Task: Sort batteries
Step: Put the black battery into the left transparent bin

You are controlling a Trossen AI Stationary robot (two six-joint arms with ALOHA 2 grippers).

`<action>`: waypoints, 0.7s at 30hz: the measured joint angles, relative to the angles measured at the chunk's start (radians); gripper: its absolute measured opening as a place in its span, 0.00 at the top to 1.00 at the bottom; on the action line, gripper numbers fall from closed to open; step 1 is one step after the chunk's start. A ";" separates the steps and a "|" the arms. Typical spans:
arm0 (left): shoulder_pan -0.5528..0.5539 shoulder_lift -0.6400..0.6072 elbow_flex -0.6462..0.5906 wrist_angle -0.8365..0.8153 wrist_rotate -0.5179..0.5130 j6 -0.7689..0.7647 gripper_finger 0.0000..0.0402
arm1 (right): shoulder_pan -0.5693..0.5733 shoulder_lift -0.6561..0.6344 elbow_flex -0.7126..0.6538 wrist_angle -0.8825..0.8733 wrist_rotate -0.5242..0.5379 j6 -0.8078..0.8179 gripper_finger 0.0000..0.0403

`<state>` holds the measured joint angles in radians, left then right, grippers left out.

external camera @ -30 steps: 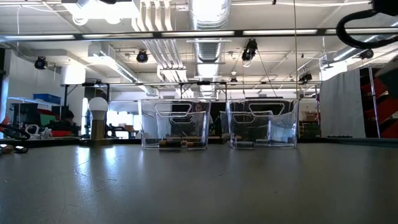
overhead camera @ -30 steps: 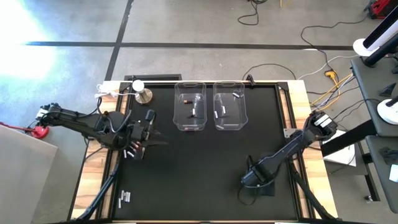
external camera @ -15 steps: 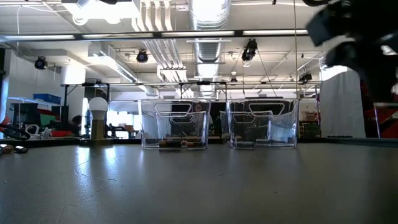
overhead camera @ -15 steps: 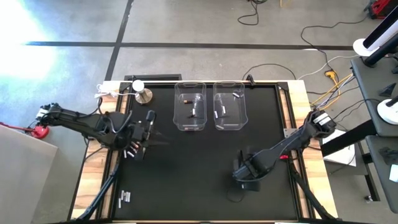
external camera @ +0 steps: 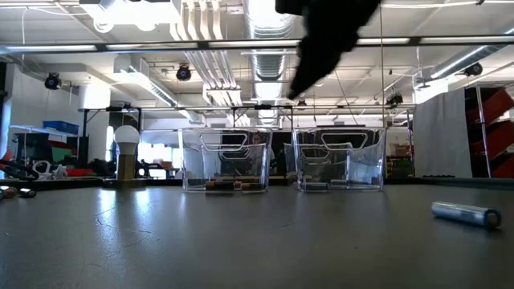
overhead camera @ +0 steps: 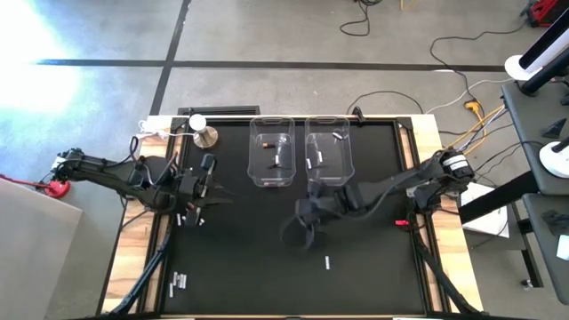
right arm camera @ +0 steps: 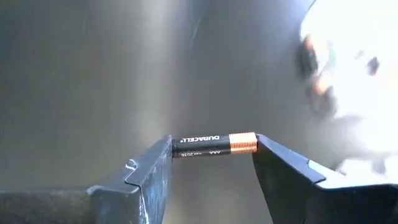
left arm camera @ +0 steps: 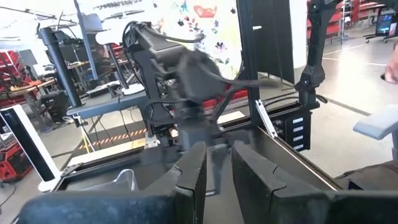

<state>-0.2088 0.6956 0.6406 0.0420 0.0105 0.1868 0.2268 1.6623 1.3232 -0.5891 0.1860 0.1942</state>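
Nearest me, a pale battery [overhead camera: 326, 262] lies alone on my surface [overhead camera: 267, 267]. At centre, my right end effector [right arm camera: 211, 155] pinches a dark battery [right arm camera: 214, 144] end to end. At nine o'clock, my left end effector [overhead camera: 216, 198] hangs nearly closed, empty. At twelve o'clock stand two clear bins [overhead camera: 272, 151] with more batteries.

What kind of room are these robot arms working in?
Probably a robotics lab or workshop. Bare round silver ducts run along the ceiling, loose cables lie on the grey floor, and the black-topped table holds two clear plastic bins for sorting.
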 joint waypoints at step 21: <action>0.000 -0.049 0.000 -0.063 0.000 -0.012 0.86 | -0.473 0.361 0.444 -0.013 -0.007 -0.335 0.52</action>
<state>-0.2085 0.6468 0.6411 -0.0209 0.0105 0.1745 -0.2459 2.0233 1.7671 -0.6017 0.1785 -0.1413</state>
